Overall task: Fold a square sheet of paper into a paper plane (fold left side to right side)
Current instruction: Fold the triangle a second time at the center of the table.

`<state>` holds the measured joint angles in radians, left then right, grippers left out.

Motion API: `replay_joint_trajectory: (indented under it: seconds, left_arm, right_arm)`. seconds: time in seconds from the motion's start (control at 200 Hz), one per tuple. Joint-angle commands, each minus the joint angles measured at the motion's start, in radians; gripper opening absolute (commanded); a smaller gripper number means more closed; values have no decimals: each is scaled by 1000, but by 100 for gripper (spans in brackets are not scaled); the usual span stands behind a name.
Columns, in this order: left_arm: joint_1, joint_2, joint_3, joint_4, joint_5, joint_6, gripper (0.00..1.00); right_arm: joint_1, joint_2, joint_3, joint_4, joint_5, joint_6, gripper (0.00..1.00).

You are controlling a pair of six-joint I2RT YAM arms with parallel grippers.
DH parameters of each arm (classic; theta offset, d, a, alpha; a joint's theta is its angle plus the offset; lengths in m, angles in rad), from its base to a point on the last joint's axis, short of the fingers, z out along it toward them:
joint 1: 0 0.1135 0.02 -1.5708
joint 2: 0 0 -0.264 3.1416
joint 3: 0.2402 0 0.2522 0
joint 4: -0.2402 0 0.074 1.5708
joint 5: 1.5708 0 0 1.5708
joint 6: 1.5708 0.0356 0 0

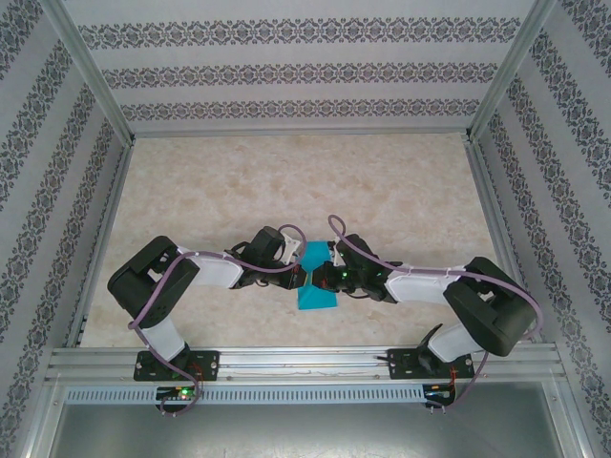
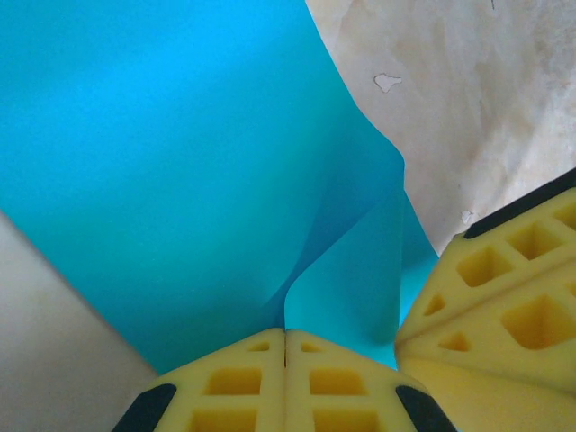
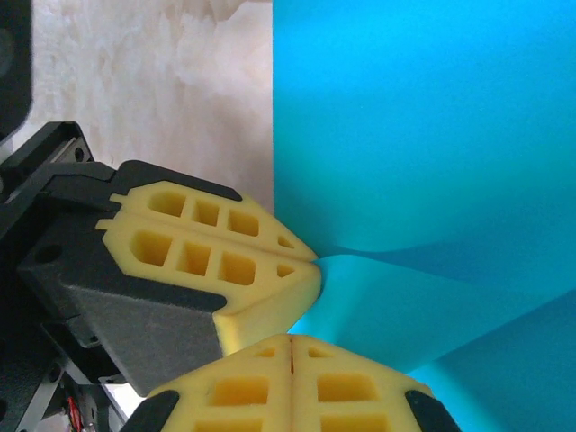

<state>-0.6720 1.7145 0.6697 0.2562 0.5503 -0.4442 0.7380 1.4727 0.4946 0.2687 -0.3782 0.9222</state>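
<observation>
- Pinching the square sheet of paper (image 1: pixel 317 298), left gripper (image 2: pixel 286 333) and right gripper (image 3: pixel 290 337) both clamp shut on its buckled fold.
- Grippers touch side by side, left one on the sheet's left; sheet spreads ahead of both.

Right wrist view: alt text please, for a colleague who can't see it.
The right gripper, shut, pinches a raised crease in the turquoise sheet of paper, with the shut left gripper pinching the paper right beside it. Marbled table shows at upper left.
</observation>
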Motion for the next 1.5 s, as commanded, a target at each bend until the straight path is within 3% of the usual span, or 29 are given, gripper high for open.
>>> replay_joint_trajectory:
  seconds: [0.0, 1.014, 1.284, 1.494]
  left_arm:
    - [12, 46, -18, -15, -24, 26, 0]
    - [12, 48, -19, -23, -39, 21, 2]
    - [16, -96, -7, -83, -72, 3, 16]
    - [37, -264, 1, -218, -102, 7, 18]
  right_arm:
    - [14, 23, 1, 29, 13, 10, 0]
    - [16, 83, -40, 26, 37, 19, 0]
    - [17, 89, -71, 30, 44, 28, 0]
    - [21, 86, -74, 38, 45, 27, 0]
